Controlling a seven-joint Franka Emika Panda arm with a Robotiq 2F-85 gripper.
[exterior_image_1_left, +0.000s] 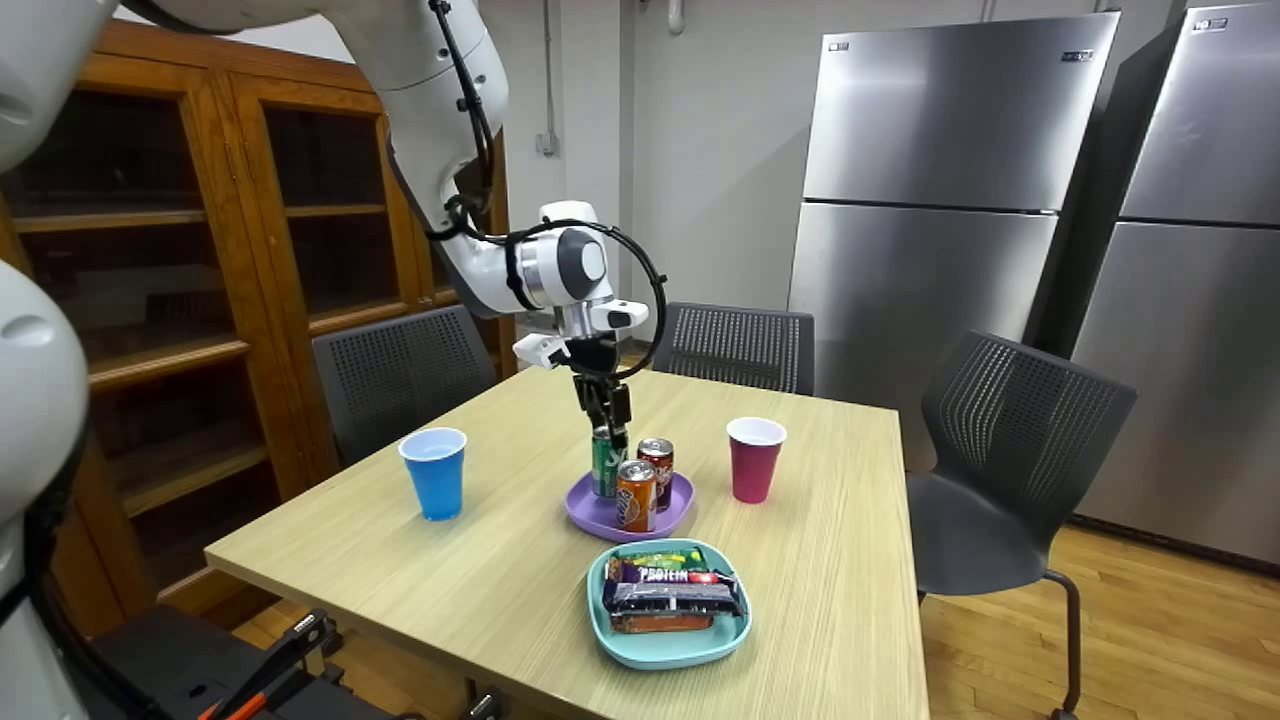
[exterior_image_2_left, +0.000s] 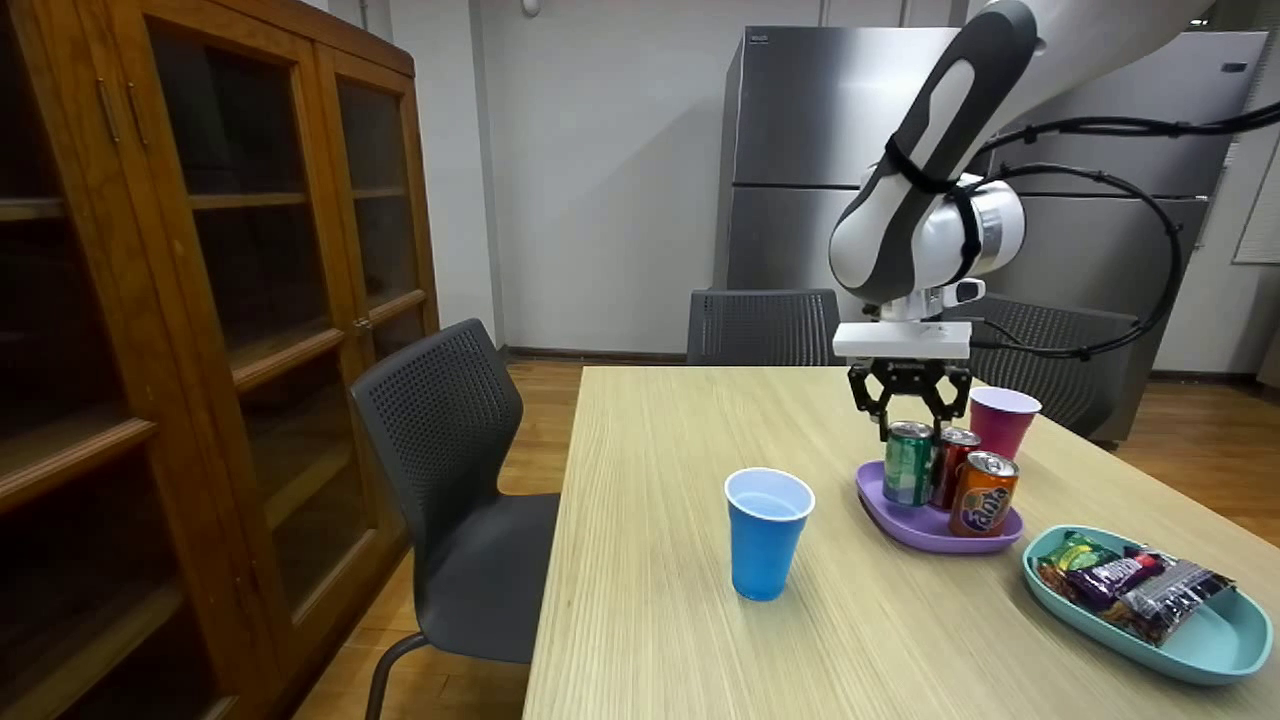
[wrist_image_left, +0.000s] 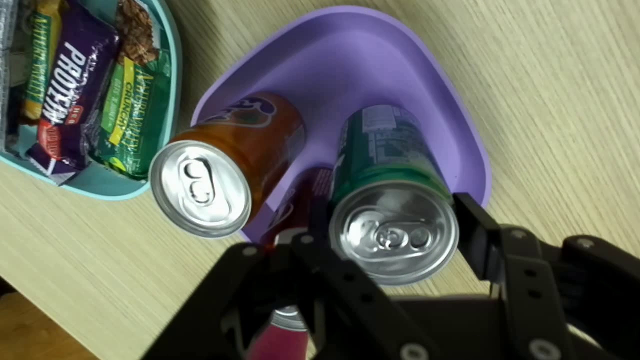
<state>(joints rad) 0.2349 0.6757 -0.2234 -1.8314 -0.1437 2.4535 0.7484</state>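
Observation:
A green soda can (exterior_image_2_left: 908, 472) stands upright on the purple plate (wrist_image_left: 345, 55), my gripper (wrist_image_left: 391, 212) around its top end. In the wrist view one black fingertip (wrist_image_left: 470, 215) meets the rim side, and the opposite one presses close on the far side, dark and partly lost against the red can. Both exterior views show the fingers flanking the green can, so the gripper (exterior_image_2_left: 911, 430) is shut on it. Close beside it are a dark red can (exterior_image_1_left: 660, 468), partly covered by a finger in the wrist view, and an orange Fanta can (exterior_image_1_left: 636, 498).
A teal plate (exterior_image_1_left: 670, 650) of wrapped snack bars (wrist_image_left: 80, 95) lies near the purple one. On the wooden table (exterior_image_1_left: 400, 560) are a blue cup (exterior_image_1_left: 437, 480) and a red cup (exterior_image_1_left: 754, 470). Dark chairs (exterior_image_2_left: 450, 450) surround it, with a wooden cabinet (exterior_image_2_left: 250, 330) along one side.

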